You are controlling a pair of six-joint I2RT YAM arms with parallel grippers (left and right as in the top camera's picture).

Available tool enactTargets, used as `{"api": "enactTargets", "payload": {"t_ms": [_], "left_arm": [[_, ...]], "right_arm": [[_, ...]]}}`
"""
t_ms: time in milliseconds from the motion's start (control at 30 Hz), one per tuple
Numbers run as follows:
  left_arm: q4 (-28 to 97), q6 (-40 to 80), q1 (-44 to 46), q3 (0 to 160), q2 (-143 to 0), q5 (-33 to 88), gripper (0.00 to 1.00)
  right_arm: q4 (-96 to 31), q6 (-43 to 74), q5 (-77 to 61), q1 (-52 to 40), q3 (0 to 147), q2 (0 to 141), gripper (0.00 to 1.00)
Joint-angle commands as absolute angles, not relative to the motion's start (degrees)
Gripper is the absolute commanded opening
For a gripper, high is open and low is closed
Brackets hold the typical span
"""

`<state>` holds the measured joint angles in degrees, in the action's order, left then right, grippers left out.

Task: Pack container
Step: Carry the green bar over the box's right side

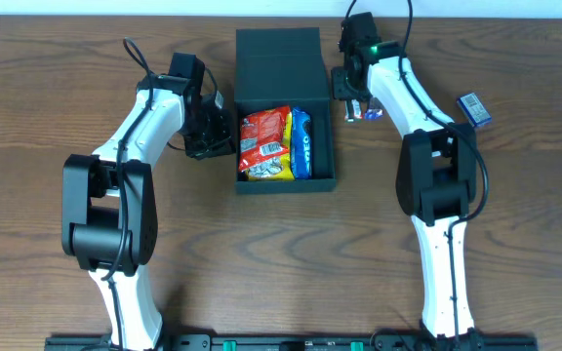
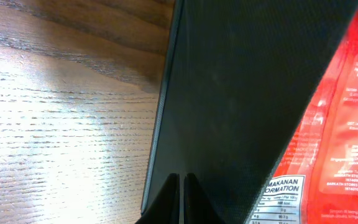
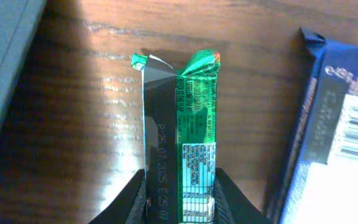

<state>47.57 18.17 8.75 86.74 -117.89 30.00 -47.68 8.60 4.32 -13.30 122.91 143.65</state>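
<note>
The dark teal container (image 1: pixel 322 156) stands open at the table's middle, its lid (image 1: pixel 279 63) flipped back. Inside lie a red snack packet (image 1: pixel 264 142) and a blue Oreo packet (image 1: pixel 301 143). My left gripper (image 1: pixel 215 132) is shut and empty, pressed against the container's left wall (image 2: pixel 241 93); the red packet (image 2: pixel 347 124) shows beyond the wall. My right gripper (image 1: pixel 351 93) is just right of the container, its fingers (image 3: pixel 180 193) shut on a green snack packet (image 3: pixel 180 112) above the wood.
A dark blue packet (image 3: pixel 340 124) lies next to the green one on the right. A small blue packet (image 1: pixel 473 106) lies at the far right of the table. The table is brown wood.
</note>
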Motion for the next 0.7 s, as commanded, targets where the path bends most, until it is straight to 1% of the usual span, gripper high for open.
{"api": "enactTargets", "payload": {"t_ms": [0, 167, 233, 300, 333, 433, 567, 667], "left_arm": [[47.75, 17.78, 8.93, 86.46, -118.76, 29.8, 0.06], [47.77, 17.15, 8.93, 86.46, -118.76, 29.82, 0.06], [47.83, 16.71, 8.93, 86.46, -118.76, 29.82, 0.06], [47.79, 16.69, 8.93, 86.46, -118.76, 29.8, 0.06], [47.72, 16.69, 8.93, 86.46, -118.76, 29.8, 0.06], [47.7, 16.23, 8.93, 86.46, -118.76, 29.82, 0.06], [47.7, 15.38, 8.91, 86.46, -118.76, 29.8, 0.06], [47.53, 15.18, 8.91, 86.46, -118.76, 29.8, 0.06]], "right_arm": [[-48.6, 8.49, 4.47, -13.93, 122.91, 136.75, 0.19], [-52.16, 8.49, 4.47, -14.37, 122.91, 130.17, 0.18], [-54.76, 8.69, 4.43, -14.74, 122.91, 127.46, 0.15], [-58.33, 10.72, 4.45, -15.49, 122.91, 124.92, 0.11], [-60.25, 10.85, 4.45, -15.97, 122.91, 123.92, 0.1], [-65.73, 11.53, 4.45, -17.98, 122.91, 121.38, 0.01], [-70.72, 17.82, 3.97, -20.75, 122.91, 119.39, 0.01], [-72.6, 18.87, 4.03, -23.24, 122.78, 119.35, 0.01]]}}
